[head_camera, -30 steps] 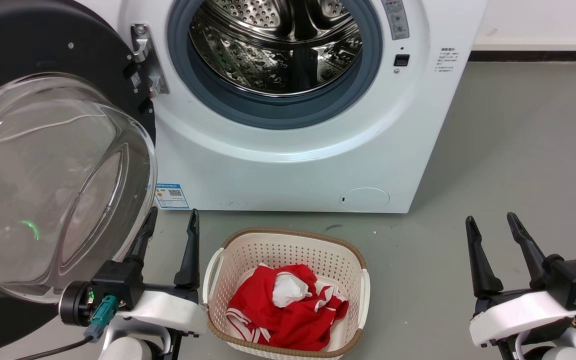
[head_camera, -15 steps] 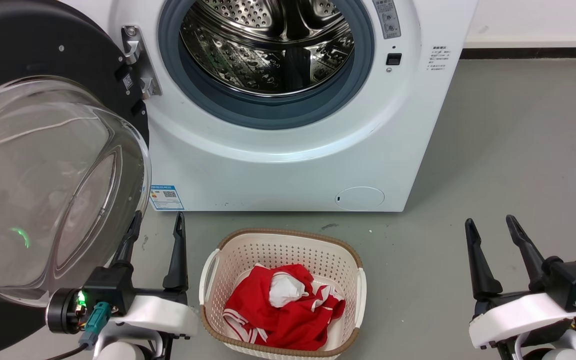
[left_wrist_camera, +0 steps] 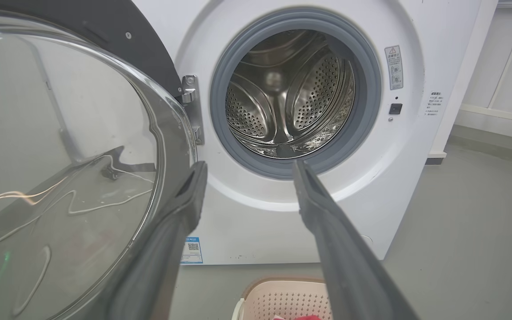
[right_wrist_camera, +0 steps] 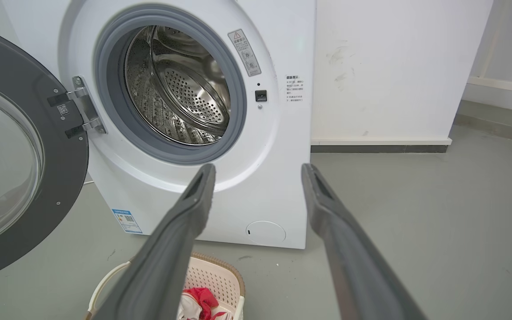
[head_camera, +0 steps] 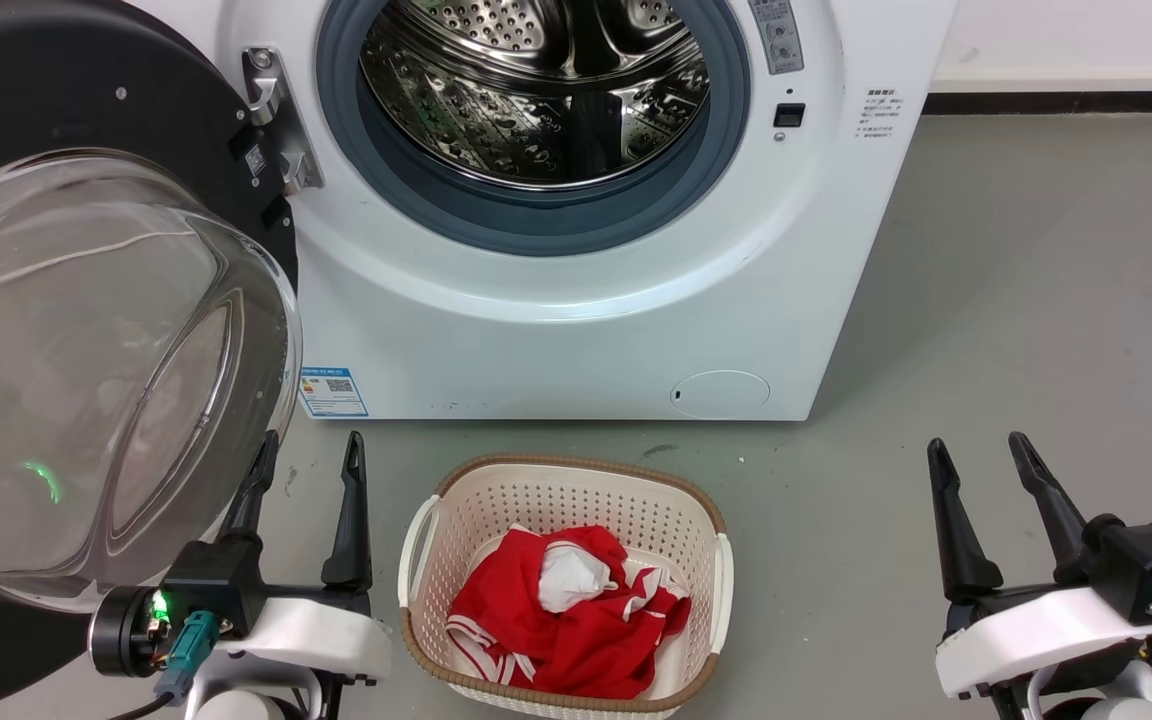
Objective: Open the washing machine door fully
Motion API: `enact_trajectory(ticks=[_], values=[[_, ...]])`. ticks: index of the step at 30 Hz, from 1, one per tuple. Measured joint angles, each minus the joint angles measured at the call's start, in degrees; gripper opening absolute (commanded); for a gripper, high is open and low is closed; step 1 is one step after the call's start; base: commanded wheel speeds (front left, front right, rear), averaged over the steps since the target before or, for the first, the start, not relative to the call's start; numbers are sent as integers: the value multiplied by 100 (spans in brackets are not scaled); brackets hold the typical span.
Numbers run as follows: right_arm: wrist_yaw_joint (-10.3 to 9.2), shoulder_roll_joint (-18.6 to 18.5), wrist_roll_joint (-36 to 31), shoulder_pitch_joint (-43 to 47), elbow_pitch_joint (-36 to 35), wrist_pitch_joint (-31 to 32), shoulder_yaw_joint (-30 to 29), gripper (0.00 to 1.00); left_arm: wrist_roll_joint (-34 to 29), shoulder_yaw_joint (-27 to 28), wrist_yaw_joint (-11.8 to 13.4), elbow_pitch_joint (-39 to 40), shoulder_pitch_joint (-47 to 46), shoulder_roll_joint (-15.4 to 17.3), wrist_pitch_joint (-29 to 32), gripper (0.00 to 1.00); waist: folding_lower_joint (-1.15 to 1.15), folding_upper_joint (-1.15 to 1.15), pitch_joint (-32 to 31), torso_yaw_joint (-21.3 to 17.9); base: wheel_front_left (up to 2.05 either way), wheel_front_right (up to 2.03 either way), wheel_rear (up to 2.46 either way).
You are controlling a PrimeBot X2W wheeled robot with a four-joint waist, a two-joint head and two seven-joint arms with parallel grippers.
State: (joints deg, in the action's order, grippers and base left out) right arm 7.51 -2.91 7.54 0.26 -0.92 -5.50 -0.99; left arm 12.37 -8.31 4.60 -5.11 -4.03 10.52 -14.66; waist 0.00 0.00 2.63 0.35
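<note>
The washing machine door [head_camera: 86,340] hangs swung wide at the left of the washing machine [head_camera: 586,330], drum [head_camera: 536,90] exposed. The left gripper [head_camera: 311,447], fingers spread and empty, sits just beside the door's glass. The right gripper [head_camera: 977,446], likewise spread, is well apart.

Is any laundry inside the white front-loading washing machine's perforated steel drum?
No: the perforated steel drum shows bare metal, and the red garment lies in the cream plastic basket on the floor.
</note>
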Motion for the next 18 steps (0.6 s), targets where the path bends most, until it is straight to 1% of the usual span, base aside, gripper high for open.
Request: enact_trajectory(ticks=[4,5,10,18], values=[[-1,0,8,-1,13,-1,7,100,46,-8,4,-32,0,0,-7,100,0,0,15,-7,0,0,0],[-1,0,9,-1,14,-1,10,0,58,-16,-5,-35,0,-3,-8,0,0,0,19,-8,0,0,0],[0,0,34,130,265,4,13,0,78,-63,-7,-278,160,-80,25,0,0,0,20,-9,0,0,0],[0,-14,951,124,391,78,14,0,907,85,-125,-370,175,-167,248,0,0,0,2,-10,0,0,0]])
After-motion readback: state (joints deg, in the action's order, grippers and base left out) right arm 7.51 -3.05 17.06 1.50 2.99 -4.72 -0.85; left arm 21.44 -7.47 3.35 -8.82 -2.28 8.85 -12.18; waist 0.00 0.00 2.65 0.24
